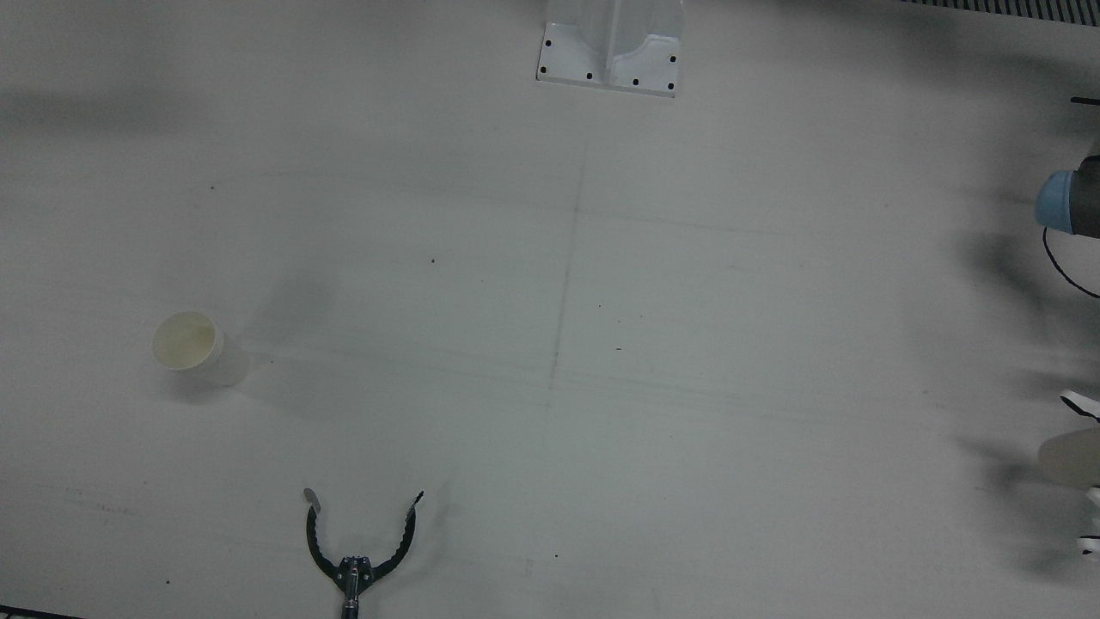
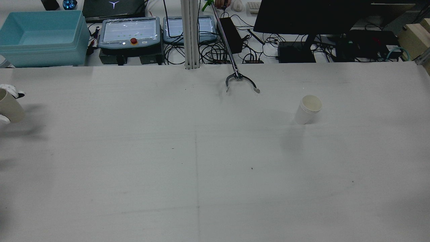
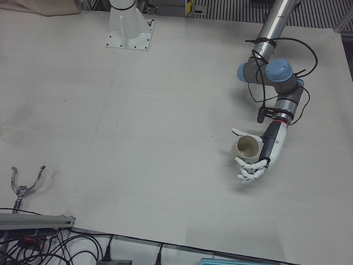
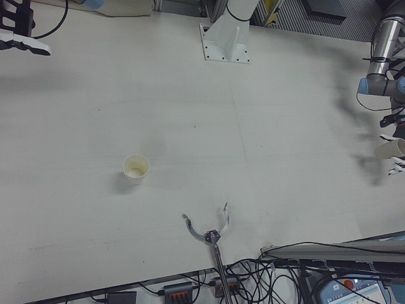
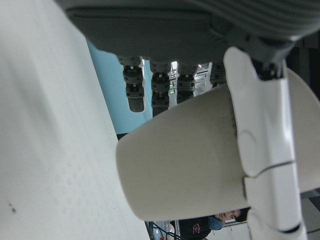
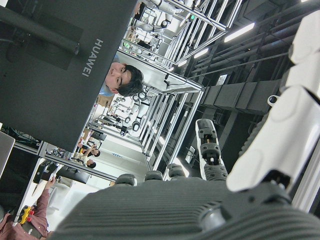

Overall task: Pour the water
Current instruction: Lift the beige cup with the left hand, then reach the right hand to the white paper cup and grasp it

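A beige paper cup (image 3: pixel 247 149) is held above the table in my left hand (image 3: pixel 258 161), out at the table's left side. Its mouth faces up and away from the table's middle. The left hand view shows the cup (image 5: pixel 200 160) close up with white fingers (image 5: pixel 265 150) wrapped over it. The same cup shows at the frame edge in the rear view (image 2: pixel 9 108) and the front view (image 1: pixel 1070 457). A second, white paper cup (image 1: pixel 193 346) (image 2: pixel 308 109) (image 4: pixel 136 168) stands upright on the right half of the table. My right hand (image 4: pixel 22 35) hangs far off at the right side, fingers apart, holding nothing.
A long reacher-grabber tool (image 1: pixel 357 550) (image 2: pixel 240 80) (image 4: pixel 209 234) reaches in over the table's operator-side edge, its claw open. A white arm pedestal (image 1: pixel 610 52) stands at the robot's side. Beyond the table sit a teal bin (image 2: pixel 40 37), teach pendants and cables.
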